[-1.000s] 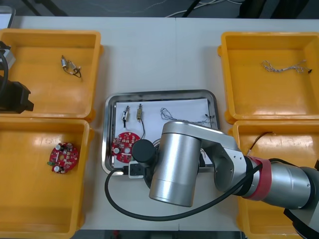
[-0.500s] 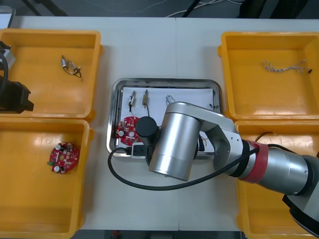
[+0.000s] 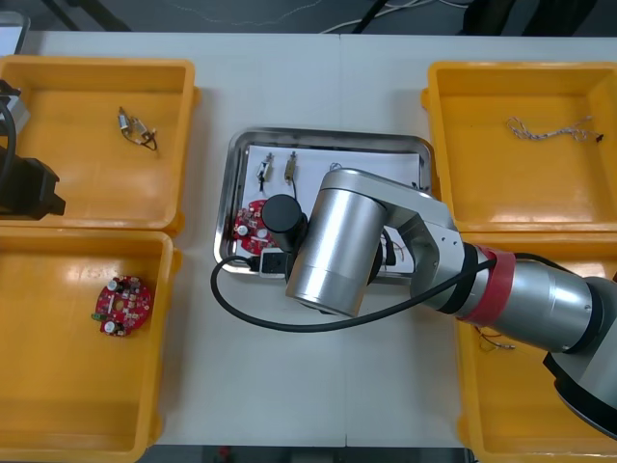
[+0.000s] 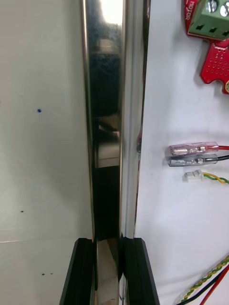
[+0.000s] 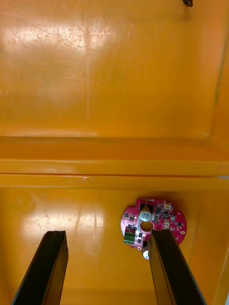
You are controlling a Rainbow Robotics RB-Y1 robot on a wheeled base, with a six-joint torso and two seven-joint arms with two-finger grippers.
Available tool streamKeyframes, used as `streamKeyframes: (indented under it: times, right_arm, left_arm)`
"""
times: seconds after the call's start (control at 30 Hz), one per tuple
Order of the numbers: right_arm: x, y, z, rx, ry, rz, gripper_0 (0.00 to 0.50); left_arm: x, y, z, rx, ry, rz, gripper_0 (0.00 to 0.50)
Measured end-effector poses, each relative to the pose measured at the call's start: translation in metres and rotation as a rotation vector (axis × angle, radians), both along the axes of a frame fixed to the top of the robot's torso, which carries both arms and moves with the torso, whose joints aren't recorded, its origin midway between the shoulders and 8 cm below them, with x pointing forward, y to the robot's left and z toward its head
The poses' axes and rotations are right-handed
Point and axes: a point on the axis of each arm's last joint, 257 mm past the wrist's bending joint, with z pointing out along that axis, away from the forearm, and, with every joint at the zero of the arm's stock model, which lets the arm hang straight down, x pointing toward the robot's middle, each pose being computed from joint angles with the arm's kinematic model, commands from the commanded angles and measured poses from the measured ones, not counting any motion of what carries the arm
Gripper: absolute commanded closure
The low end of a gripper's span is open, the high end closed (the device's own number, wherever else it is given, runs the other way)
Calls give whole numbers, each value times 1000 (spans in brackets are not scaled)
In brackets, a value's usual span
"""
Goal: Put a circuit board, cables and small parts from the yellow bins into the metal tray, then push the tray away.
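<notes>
Right gripper (image 4: pixel 107 245) sits at the near rim of the metal tray (image 4: pixel 107 119), its black fingers (image 4: pixel 83 271) clamped narrowly on the shiny rim that runs up between them. Just past the rim, on the tray's white lining, lie a round red circuit board (image 4: pixel 214 62) and the clear ends of cables (image 4: pixel 191 155), with small metal parts (image 3: pixel 289 169) toward the far rim. Left gripper (image 5: pixel 107 238) hangs with its fingers wide apart over the near left yellow bin (image 5: pixel 71 214), where a second circuit board (image 5: pixel 153 223) lies just beside one fingertip.
</notes>
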Motion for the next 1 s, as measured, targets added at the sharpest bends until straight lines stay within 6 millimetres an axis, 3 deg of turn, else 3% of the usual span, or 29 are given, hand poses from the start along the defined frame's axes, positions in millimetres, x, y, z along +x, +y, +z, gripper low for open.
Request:
streamKeyframes:
  times: [0.67, 1.0]
  right_arm:
    - [42, 6, 13, 19, -74, 52, 500]
    - [55, -1, 20, -15, -93, 72, 500]
  left_arm:
    - [0, 0, 0, 0, 0, 0, 0]
    - [0, 0, 0, 0, 0, 0, 0]
